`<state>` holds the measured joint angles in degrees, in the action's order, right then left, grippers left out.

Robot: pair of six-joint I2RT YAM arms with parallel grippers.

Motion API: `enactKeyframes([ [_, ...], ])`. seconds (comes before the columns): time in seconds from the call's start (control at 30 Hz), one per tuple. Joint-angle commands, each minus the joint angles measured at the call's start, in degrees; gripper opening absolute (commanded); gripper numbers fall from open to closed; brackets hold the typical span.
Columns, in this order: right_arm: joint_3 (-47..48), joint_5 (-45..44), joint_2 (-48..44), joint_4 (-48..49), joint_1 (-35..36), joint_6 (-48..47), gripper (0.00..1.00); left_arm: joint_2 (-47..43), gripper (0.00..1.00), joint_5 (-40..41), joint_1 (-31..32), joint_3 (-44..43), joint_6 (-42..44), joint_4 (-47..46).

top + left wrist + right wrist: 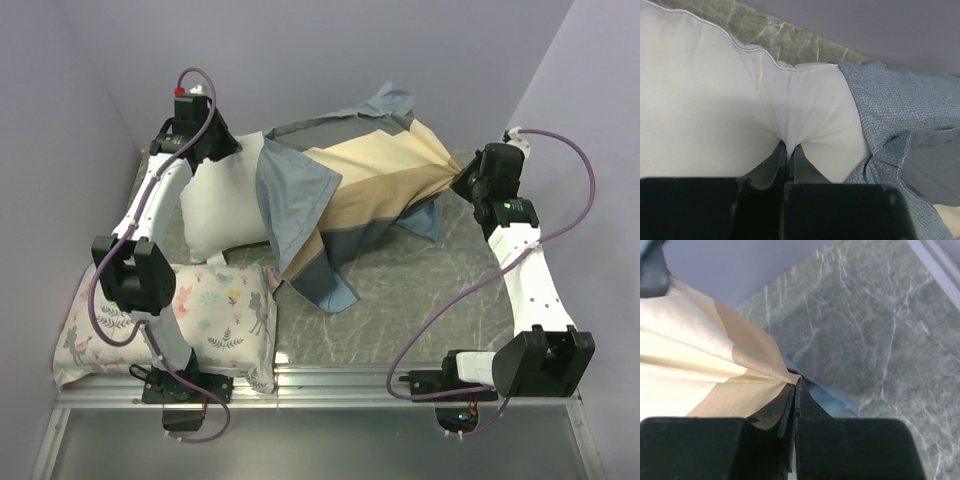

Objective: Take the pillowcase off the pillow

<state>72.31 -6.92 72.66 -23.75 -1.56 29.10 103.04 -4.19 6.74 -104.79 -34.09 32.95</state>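
Marbled tabletop (430,290): pillow (220,205) is pinched at its left end by left gripper (788,150), pillowcase (370,190) at the right by right gripper (796,384); long axis lies between them.

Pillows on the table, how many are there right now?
2. The plain white pillow lies at the far left, its right end inside the pillowcase. The floral-and-animal printed pillow lies at the near left. The bunched pillowcase could hide more.

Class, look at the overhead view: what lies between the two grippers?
The white pillow by the left gripper, then the striped pillowcase running across to the right gripper. The top view shows the whole stretch.
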Motion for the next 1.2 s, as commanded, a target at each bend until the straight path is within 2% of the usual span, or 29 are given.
enactKeyframes([
  [0.0,-2.34,0.09,-1.29,3.17,-3.71,-1.85,0.0,0.14,0.0,4.72,-2.36,-1.03,2.97,-9.74],
  [0.03,-2.53,2.15,-1.38,3.44,-1.54,-2.38,0.11,0.57,0.0,4.71,-1.83,-1.55,3.23,-9.49],
  [0.1,-2.26,2.09,-1.12,3.27,3.46,-4.39,0.24,2.15,0.0,4.71,-0.07,-2.52,4.37,-9.05],
  [0.13,-2.53,-0.96,-1.21,3.62,8.8,-6.84,0.42,2.6,0.0,4.71,0.63,-3.57,4.81,-8.43],
  [0.17,-2.7,-1.25,-1.12,4.93,11.47,-8.0,0.49,3.64,0.0,4.97,1.25,-4.19,5.17,-8.08],
  [0.2,-4.27,-0.73,-0.95,6.42,13.32,-8.88,0.61,4.18,0.0,5.15,2.3,-4.63,5.69,-7.82],
  [0.23,-5.16,1.45,-0.34,7.65,14.73,-9.5,0.66,4.62,0.0,5.24,2.74,-5.41,5.78,-7.73],
  [0.33,-7.27,3.84,1.68,11.09,20.53,-11.78,0.76,6.29,0.0,5.41,3.98,-6.47,6.22,-6.94],
  [0.4,-6.84,0.43,5.28,11.97,25.09,-13.19,0.81,6.9,0.0,5.85,4.5,-6.65,6.49,-6.67],
  [0.63,1.77,-1.87,23.9,11.62,27.75,-14.07,0.83,7.7,0.0,5.94,4.77,-6.91,6.75,-5.97],
  [0.7,3.61,-4.66,26.12,11.45,27.75,-13.72,0.8,7.96,0.0,6.21,4.77,-7.18,7.19,-5.62],
  [0.77,5.46,-9.14,28.67,7.78,27.58,-11.8,0.7,8.22,0.0,6.56,4.68,-7.97,7.45,-4.83],
  [0.8,6.86,-11.17,29.02,6.19,27.32,-11.27,0.43,8.31,0.0,7.17,4.68,-8.67,7.98,-4.56],
  [0.83,7.05,-15.45,28.85,5.13,26.53,-10.39,0.2,8.4,0.0,7.52,4.6,-9.11,8.24,-4.04],
  [0.87,6.96,-17.5,28.24,3.11,25.74,-9.95,0.05,8.4,0.0,7.79,4.51,-9.46,8.42,-3.69],
  [0.9,6.27,-19.17,27.45,2.05,24.69,-9.33,0.0,8.31,0.0,7.96,3.99,-10.16,8.6,-3.51],
  [1.0,3.2,-20.33,21.93,-1.12,17.58,-8.28,0.0,8.31,0.0,8.05,1.7,-10.87,7.72,-2.98],
  [1.07,-0.66,-16.14,15.86,-0.95,9.61,-7.05,0.0,8.23,0.0,7.27,-1.36,-11.57,6.67,-2.8],
  [1.17,-2.61,-12.95,10.49,-1.29,1.85,-6.34,0.0,8.22,0.0,6.47,-4.8,-12.54,4.47,-2.89],
])
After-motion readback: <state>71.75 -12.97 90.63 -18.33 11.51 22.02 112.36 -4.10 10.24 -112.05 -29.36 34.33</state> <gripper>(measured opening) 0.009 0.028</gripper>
